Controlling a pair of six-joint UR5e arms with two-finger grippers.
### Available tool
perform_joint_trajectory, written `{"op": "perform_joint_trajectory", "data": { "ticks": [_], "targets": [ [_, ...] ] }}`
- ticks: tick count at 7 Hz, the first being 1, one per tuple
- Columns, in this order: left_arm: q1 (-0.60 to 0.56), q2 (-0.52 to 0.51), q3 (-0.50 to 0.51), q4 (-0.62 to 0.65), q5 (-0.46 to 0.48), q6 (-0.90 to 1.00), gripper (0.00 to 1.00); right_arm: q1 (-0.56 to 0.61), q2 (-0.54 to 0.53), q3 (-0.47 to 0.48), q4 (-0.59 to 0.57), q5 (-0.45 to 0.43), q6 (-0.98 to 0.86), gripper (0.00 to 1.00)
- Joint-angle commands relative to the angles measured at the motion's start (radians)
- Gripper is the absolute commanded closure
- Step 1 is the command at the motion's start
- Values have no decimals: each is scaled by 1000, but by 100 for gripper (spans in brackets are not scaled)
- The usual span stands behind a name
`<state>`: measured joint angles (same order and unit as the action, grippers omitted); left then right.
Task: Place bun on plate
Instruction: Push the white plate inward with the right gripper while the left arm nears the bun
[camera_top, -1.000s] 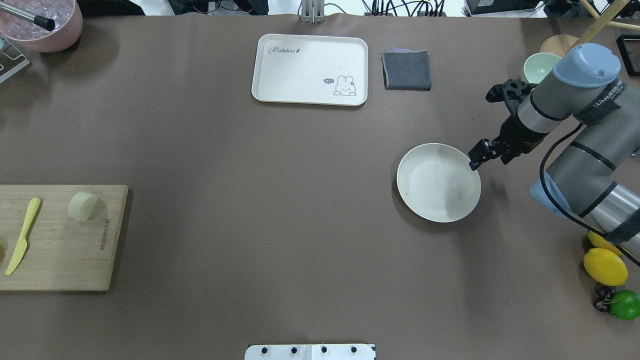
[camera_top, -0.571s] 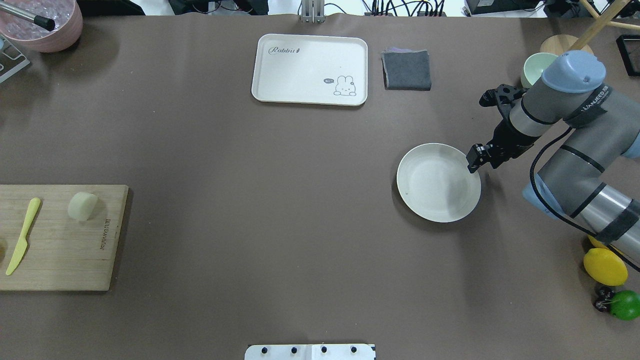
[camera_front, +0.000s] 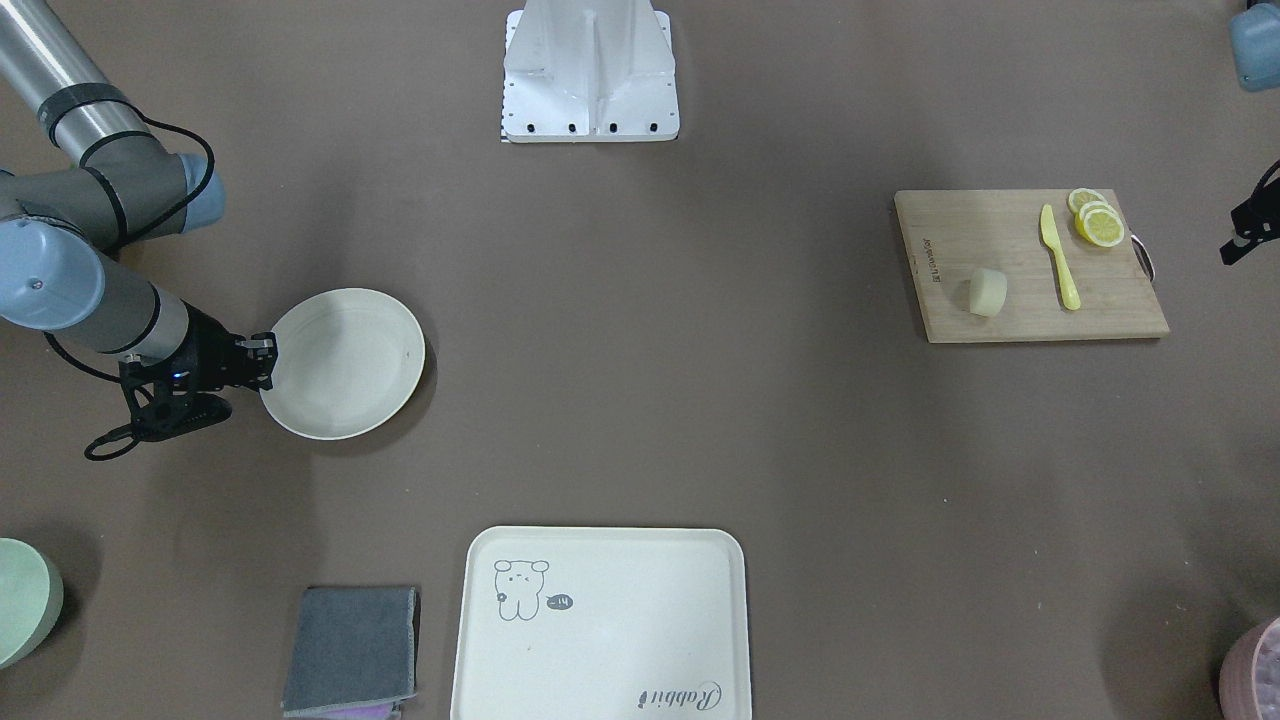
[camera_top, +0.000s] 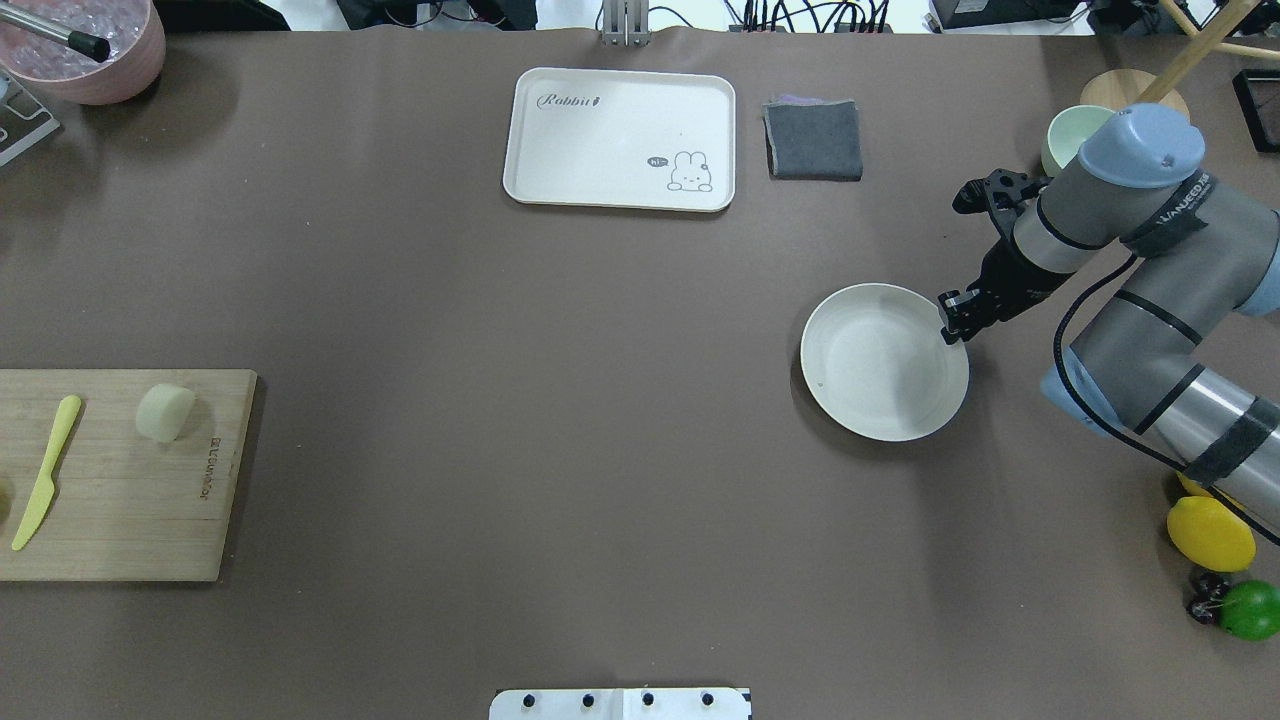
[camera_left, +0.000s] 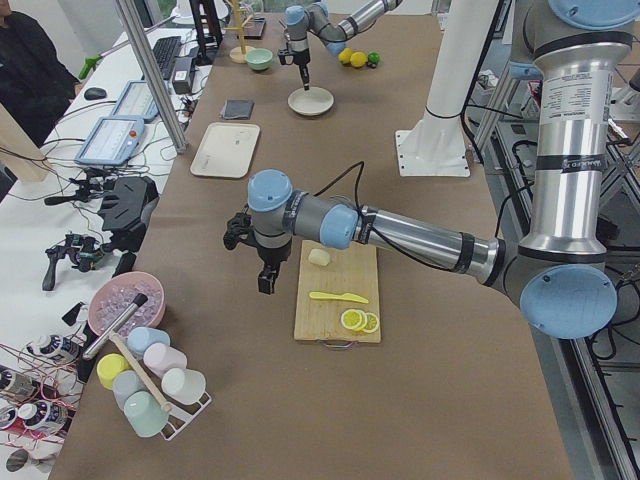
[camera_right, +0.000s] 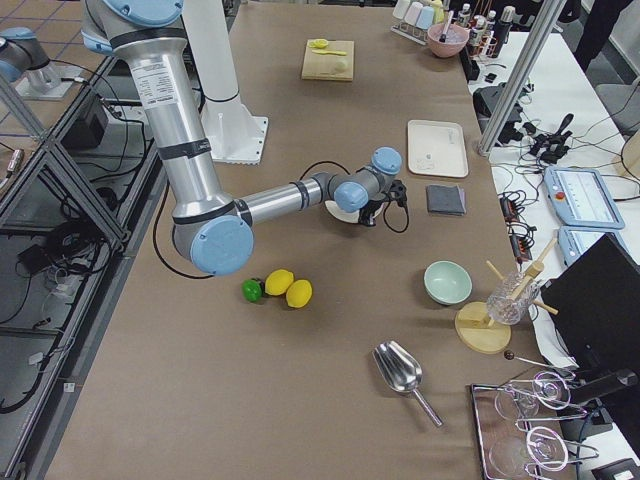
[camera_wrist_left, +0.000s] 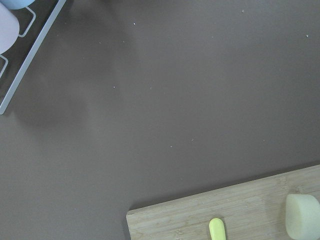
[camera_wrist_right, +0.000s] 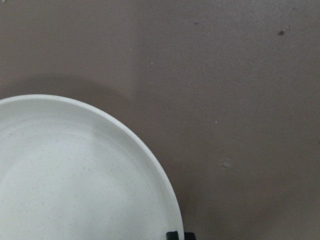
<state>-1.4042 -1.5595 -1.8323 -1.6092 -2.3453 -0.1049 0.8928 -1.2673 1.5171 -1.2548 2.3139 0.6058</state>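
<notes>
Risk of tipping plate (camera_top: 868, 378), pinched only at rim by right gripper (camera_top: 952, 326), if dragged fast toward bun (camera_top: 165, 412)

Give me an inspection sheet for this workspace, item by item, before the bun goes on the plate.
Surface: brown table cover, a few pale specks.
Job's things: bun on the cutting board, plate empty, far apart.
Clutter: knife, lemon slices, tray, grey cloth, green bowl, lemons, lime.
Grippers: right gripper shut on plate's rim; left gripper hangs beside the board, state unclear.
Cables: black cable loops off the right arm.
Surroundings: tablets on a side bench; a person at the edge.
</notes>
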Motion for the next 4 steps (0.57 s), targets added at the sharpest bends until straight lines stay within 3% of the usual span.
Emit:
{"op": "perform_joint_trajectory", "data": {
  "ticks": [1,4],
  "targets": [
    [7,-19,-1,-12,0,-223,2,21,32,8,0,83,61,100],
    [194,-89,16,-119,18,-508,2,25,155,23,2,139,284,100]
  ]
}}
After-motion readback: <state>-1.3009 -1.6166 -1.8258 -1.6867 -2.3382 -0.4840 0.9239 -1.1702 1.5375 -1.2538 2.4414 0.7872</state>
